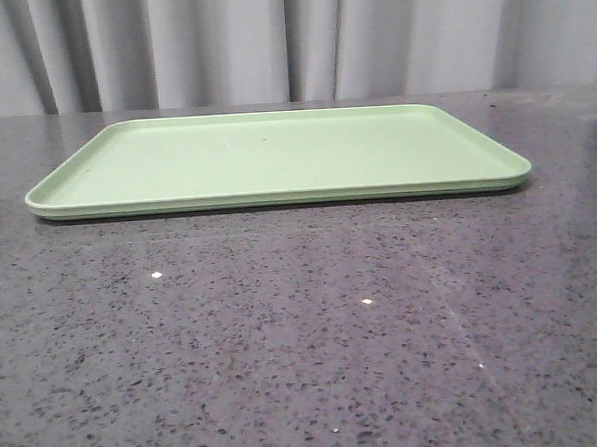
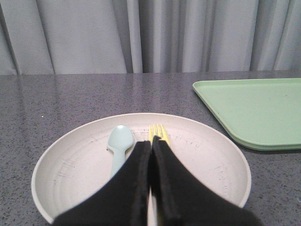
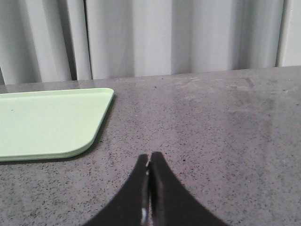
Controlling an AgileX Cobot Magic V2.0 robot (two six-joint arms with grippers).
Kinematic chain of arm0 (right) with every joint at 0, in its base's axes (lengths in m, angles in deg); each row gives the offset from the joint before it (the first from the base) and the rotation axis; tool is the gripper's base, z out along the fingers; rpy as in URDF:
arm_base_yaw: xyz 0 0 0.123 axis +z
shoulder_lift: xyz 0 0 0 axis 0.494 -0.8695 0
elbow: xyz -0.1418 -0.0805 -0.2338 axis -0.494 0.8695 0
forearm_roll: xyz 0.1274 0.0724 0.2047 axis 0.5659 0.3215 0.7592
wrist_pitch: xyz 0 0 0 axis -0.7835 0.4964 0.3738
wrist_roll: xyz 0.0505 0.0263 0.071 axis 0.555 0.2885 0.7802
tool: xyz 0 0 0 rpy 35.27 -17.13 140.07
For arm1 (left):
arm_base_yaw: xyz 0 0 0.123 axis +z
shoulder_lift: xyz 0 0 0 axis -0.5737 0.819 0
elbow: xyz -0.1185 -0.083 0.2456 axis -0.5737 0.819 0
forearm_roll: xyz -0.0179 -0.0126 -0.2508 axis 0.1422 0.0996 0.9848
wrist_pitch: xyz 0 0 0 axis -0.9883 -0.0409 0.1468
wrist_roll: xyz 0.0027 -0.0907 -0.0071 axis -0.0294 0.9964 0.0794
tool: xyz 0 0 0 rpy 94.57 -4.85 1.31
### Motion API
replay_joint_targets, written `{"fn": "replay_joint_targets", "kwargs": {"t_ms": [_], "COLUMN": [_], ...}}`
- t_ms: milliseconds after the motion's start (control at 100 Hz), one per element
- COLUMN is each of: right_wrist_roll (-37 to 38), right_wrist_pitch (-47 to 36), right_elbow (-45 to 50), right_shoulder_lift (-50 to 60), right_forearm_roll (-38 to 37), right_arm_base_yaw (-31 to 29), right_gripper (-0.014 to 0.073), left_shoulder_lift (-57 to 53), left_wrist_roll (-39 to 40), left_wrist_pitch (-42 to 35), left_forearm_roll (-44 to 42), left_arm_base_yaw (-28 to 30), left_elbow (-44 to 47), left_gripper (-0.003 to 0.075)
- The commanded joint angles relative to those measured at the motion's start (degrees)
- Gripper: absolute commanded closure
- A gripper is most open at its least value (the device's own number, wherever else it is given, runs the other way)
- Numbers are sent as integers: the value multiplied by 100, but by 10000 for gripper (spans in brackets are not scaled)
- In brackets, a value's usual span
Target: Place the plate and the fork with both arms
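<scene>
In the left wrist view the pale pinkish-beige plate (image 2: 70, 174) rests on the dark speckled table. The yellow fork (image 2: 159, 132) lies in it; only its tines show past my fingers, which hide the handle. My left gripper (image 2: 151, 142) hangs over the plate with its jaws pressed together and nothing visibly held. My right gripper (image 3: 149, 157) is shut too, over bare tabletop beside the green tray's corner. Neither gripper, plate nor fork appears in the front view.
A pale blue spoon (image 2: 120, 141) lies in the plate beside the fork. A large flat light-green tray (image 1: 275, 155) sits at the table's middle back, also seen as the tray (image 2: 254, 108) and the tray (image 3: 42, 122). Grey curtains hang behind.
</scene>
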Motion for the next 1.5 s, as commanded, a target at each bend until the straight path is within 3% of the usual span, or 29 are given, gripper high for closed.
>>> {"fn": "replay_joint_targets", "kwargs": {"t_ms": [0,940,1200,1490], "right_wrist_roll": [-50,-50,-50,-50], "right_wrist_pitch": [-454,-401,684,1834], "right_elbow": [-32,-107,-1064,-2807], "right_shoulder_lift": [135,128,-319,-1696], "right_forearm_roll": [-59,-80,-80,-80], "right_arm_base_yaw": [-21,-20,-20,-20], "right_gripper": [662,662,662,662], "left_shoulder_lift": [-184,-174,143,1490], "left_wrist_roll": [10,10,10,10], "left_wrist_pitch": [-463,-784,-87,1021], "left_forearm_roll": [27,239,239,239], "left_arm_base_yaw": [-13,-13,-13,-13], "left_elbow": [78,-121,-1066,-2601], "left_gripper": [741,741,741,741]}}
